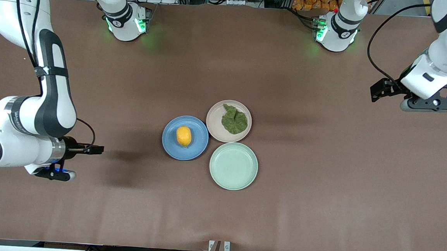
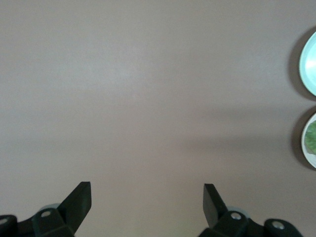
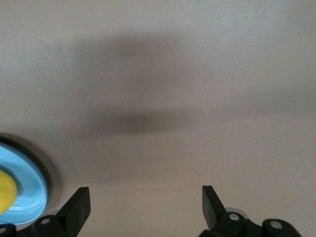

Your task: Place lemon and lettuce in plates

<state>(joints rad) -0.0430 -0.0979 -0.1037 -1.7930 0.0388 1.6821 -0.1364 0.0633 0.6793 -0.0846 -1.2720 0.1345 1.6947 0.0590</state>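
The lemon [image 1: 184, 135] lies in the blue plate [image 1: 168, 142] at the table's middle. The lettuce [image 1: 234, 120] lies flat in the beige-pink plate [image 1: 213, 121], which touches the blue one. My right gripper [image 1: 55, 174] is open and empty over bare table toward the right arm's end; its wrist view [image 3: 146, 197] shows the blue plate [image 3: 32, 185] and the lemon [image 3: 5, 192] at the edge. My left gripper [image 1: 432, 103] is open and empty over bare table toward the left arm's end; its wrist view [image 2: 147, 195] shows the beige-pink plate [image 2: 304, 148] with lettuce [image 2: 312, 137].
A pale mint-green plate [image 1: 233, 166] stands empty, nearer to the front camera than the other two and touching the beige-pink one; it also shows in the left wrist view [image 2: 308, 64]. Brown table [image 1: 320, 185] surrounds the plates. The arm bases stand along the table's top edge.
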